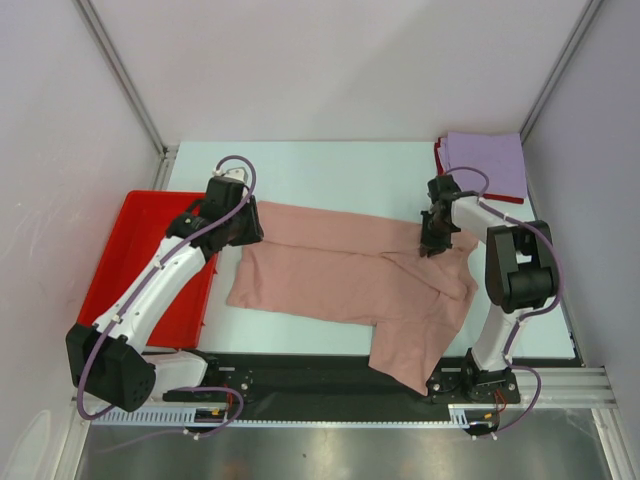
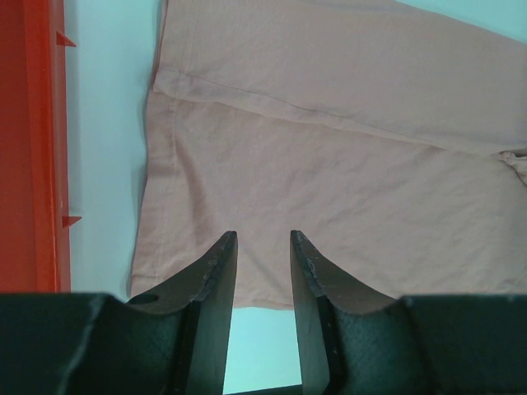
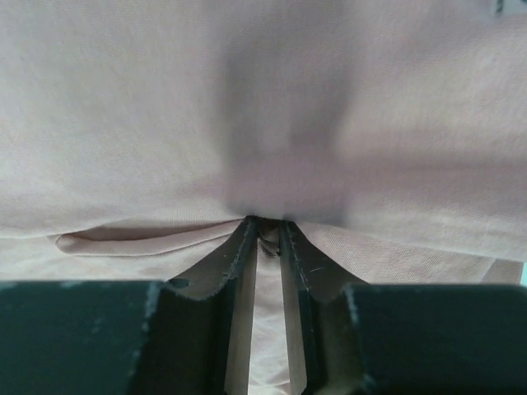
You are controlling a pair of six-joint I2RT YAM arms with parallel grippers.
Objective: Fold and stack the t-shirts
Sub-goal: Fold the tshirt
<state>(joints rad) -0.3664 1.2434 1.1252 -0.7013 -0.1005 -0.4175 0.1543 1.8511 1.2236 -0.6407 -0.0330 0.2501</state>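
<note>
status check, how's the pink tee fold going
left pincer open, over pink tee edge by red tray. right pincer shut on the cloth. tee partly folded. nothing in the way.

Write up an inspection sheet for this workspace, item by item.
Surface: white table, no spills seen.
Job's things: pink t-shirt partly folded mid-table, its near corner hanging over the black rail; lavender t-shirt folded at the far right, lying on a red t-shirt of which only edges show.
Clutter: red tray at the left; nothing seen in it.
Grippers: left gripper open above the pink t-shirt's left edge; right gripper pinching a fold of it.
Cables: purple cables loop along both arms, not snagged.
Surroundings: white walls, metal posts.
</note>
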